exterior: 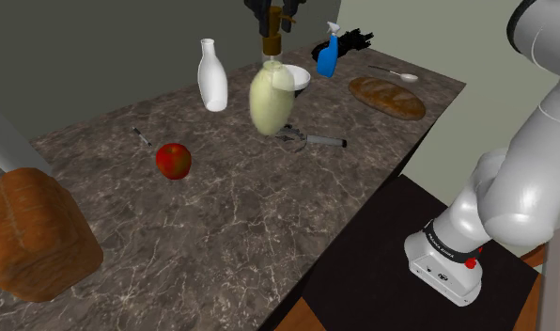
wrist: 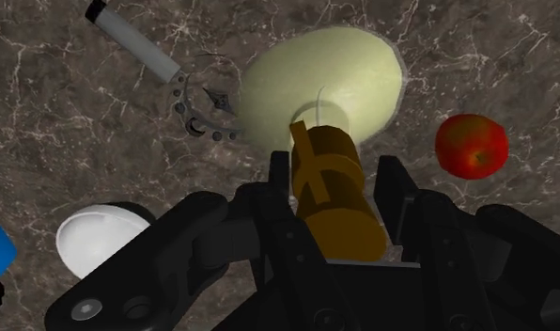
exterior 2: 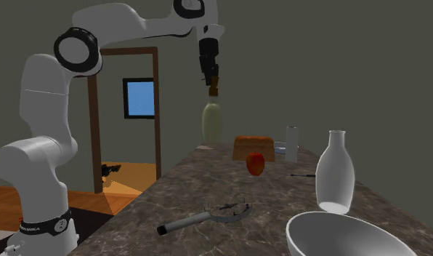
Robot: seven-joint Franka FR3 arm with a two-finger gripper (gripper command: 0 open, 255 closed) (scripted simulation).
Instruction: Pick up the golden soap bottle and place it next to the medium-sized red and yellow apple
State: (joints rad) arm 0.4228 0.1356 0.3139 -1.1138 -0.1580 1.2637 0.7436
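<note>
The soap bottle has a pale yellow-green body and a golden-brown pump top. My gripper is shut on that pump top, and the bottle hangs upright from it above the dark marble table. The red and yellow apple rests on the table, apart from the bottle, toward the shoulder view's left.
Under the bottle lies a metal opener with a grey handle. A white vase, a white bowl, a blue spray bottle, a flat loaf and a tall loaf stand around.
</note>
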